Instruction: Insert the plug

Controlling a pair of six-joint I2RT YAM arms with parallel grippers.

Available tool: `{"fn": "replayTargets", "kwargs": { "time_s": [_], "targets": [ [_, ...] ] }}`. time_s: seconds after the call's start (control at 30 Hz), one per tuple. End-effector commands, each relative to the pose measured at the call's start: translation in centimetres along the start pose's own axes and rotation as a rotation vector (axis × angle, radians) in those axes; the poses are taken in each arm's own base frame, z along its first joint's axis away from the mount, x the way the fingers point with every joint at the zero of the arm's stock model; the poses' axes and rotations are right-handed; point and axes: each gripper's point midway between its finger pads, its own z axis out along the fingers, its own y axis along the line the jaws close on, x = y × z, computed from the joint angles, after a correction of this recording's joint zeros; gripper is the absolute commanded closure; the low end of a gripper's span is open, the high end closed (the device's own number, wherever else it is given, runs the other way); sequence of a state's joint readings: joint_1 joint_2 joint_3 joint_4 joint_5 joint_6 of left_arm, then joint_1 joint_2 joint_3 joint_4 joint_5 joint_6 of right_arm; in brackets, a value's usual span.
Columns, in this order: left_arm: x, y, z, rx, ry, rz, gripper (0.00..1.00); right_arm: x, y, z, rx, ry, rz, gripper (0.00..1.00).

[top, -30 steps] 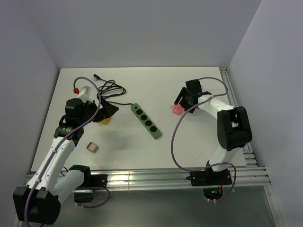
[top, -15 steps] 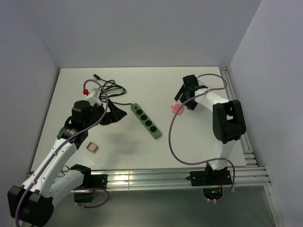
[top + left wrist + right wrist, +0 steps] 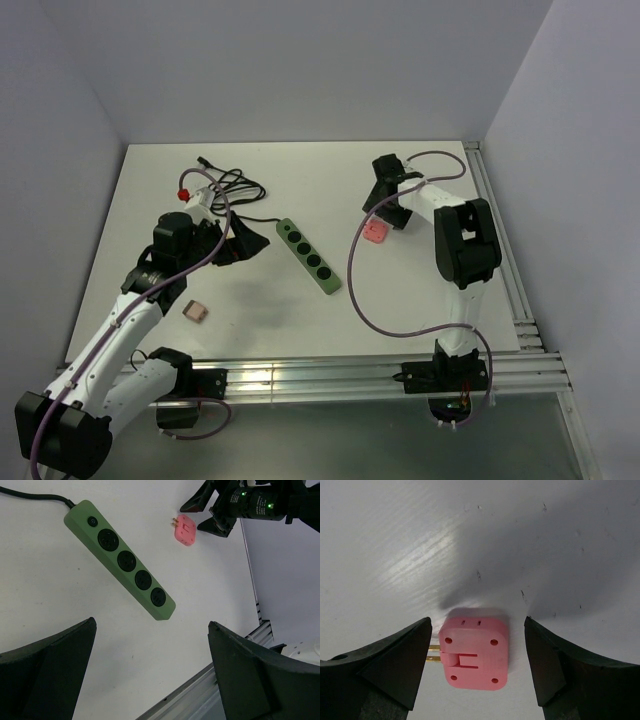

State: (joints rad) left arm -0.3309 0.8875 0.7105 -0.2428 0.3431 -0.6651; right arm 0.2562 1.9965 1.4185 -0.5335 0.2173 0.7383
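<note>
**A:** Near edge first?

**B:** A rail (image 3: 300, 378) runs along the near edge of the tabletop (image 3: 290, 320). A small pinkish square (image 3: 196, 311) sits toward the near left corner, on its own. From there to the right edge it's bare surface.

**A:** Left arm?

**B:** The left fingers (image 3: 45, 675) are spread wide with nothing in them. They hang over the left half, just left of the power strip (image 3: 309, 256).

**A:** Strip?

**B:** It's green and lies diagonally mid-tabletop with its four sockets face up. The switch end points far-left. Its cable (image 3: 232, 185) runs off that end into a loose coil by the far left corner.

**A:** Plug?

**B:** The pink plug (image 3: 475, 652) lies flat on the right half, about mid-depth, well apart from the strip. There's an open lane of bare tabletop between them. In the left wrist view its prongs point roughly back toward the strip.

**A:** Gripped?

**B:** No. The right fingers (image 3: 390, 665) are open and straddle the plug, with a visible gap on both sides and no contact.

**A:** Clearance past it?

**B:** There's a bare strip out to the side rail (image 3: 500, 250) on the right edge. The far edge is open too.
</note>
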Motion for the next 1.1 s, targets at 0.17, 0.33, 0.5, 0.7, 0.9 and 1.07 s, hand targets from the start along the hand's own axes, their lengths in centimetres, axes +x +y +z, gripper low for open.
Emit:
{"fn": "replayTargets", "kwargs": {
  "time_s": [0.17, 0.33, 0.5, 0.7, 0.9, 1.07],
  "targets": [
    [-1.6, -1.8, -0.1, 0.051, -0.03, 0.044, 0.0, 0.2, -0.4, -0.1, 0.063, -0.027, -0.054, 0.19],
    [-1.6, -1.7, 0.0, 0.049, -0.027, 0.044, 0.01, 0.6, -0.4, 0.2, 0.074, -0.01, -0.073, 0.2],
    [-1.4, -1.6, 0.1, 0.051, -0.022, 0.042, 0.0, 1.2, -0.3, 0.4, 0.089, -0.008, -0.096, 0.2],
    [-1.3, -1.5, 0.1, 0.049, -0.016, 0.038, 0.01, 1.5, -0.3, 0.4, 0.119, 0.017, -0.125, 0.21],
    [-1.4, -1.6, 0.0, 0.048, -0.017, 0.038, 0.0, 2.2, 0.0, 0.0, 0.093, 0.016, -0.118, 0.23],
    [-1.1, -1.7, 0.1, 0.06, -0.003, 0.038, 0.01, 3.2, 0.1, -0.2, 0.068, 0.049, -0.132, 0.23]
  ]
}}
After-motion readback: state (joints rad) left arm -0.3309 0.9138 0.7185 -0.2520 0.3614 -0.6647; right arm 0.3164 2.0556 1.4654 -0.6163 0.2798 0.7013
